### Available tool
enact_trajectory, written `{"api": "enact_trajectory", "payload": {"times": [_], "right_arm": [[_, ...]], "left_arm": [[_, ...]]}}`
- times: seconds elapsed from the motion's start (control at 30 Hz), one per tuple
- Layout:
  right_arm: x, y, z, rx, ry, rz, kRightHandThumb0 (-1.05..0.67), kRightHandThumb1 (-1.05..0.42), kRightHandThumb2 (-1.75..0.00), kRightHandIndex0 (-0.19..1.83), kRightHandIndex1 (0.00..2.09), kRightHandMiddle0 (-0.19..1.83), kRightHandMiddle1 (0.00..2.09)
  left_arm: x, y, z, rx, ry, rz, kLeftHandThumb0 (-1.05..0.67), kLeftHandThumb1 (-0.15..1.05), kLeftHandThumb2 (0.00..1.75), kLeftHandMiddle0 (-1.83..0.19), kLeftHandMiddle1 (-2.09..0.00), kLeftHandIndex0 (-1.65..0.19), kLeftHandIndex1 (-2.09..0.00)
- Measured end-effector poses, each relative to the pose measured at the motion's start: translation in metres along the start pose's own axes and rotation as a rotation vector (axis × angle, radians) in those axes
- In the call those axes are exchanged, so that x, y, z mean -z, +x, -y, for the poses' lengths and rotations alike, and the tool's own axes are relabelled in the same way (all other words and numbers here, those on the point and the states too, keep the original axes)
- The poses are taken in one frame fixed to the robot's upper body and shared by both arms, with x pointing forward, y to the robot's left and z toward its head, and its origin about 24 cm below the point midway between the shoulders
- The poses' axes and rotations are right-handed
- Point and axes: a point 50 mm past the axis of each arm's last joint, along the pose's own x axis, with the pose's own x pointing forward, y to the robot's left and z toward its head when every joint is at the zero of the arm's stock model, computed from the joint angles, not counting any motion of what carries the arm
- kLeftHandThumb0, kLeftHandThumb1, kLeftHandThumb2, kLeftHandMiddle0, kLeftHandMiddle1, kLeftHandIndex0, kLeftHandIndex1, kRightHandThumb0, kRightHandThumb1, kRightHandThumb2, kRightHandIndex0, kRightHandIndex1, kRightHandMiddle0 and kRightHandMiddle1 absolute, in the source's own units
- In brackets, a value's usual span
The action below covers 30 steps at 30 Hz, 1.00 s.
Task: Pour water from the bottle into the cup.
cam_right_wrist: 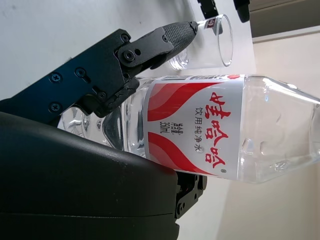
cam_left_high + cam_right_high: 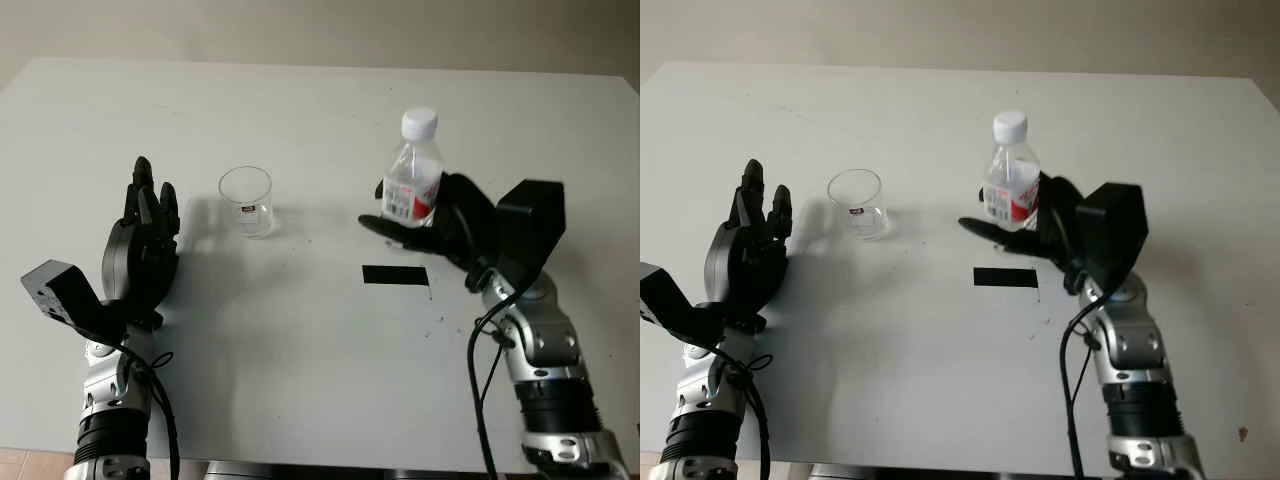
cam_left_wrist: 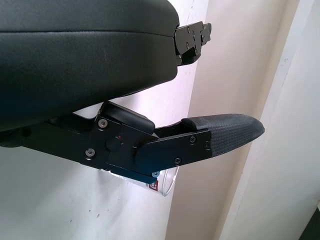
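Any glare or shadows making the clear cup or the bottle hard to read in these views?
Left eye view: the clear plastic cup is faint against the white table; soft shadow falls beside the open black left hand. Right wrist view: the clear red-labelled water bottle reads crisply, label sharp, held in the black right hand; no strong glare.

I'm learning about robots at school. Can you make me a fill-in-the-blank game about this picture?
1. The right hand is holding the ____.
2. The bottle has a cap coloured ____.
3. The clear cup stands between the bottle and the ____ hand.
4. The strip of tape on the table is coloured ____.

Missing words: bottle; white; left; black
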Motion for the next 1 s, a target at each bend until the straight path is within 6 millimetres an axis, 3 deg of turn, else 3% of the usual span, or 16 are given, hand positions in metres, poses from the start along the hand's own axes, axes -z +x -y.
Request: {"api": "enact_trajectory", "payload": {"times": [0.57, 1.0], "right_arm": [[0.022, -0.007, -0.008, 0.036, 0.068, -0.052, -0.32, -1.05, -0.29, 1.25, 2.09, 0.98, 2.09], [0.026, -0.007, -0.007, 0.052, 0.061, -0.042, -0.31, -1.05, -0.28, 1.11, 2.09, 0.87, 2.09]], "left_arm": [[0.000, -0.001, -0.002, -0.001, 0.006, -0.011, -0.85, 1.05, 0.61, 0.19, -0.02, 0.19, 0.00], [0.001, -0.001, -0.002, 0.005, 0.003, -0.021, -0.86, 1.05, 0.61, 0.19, -0.01, 0.19, 0.00]]}}
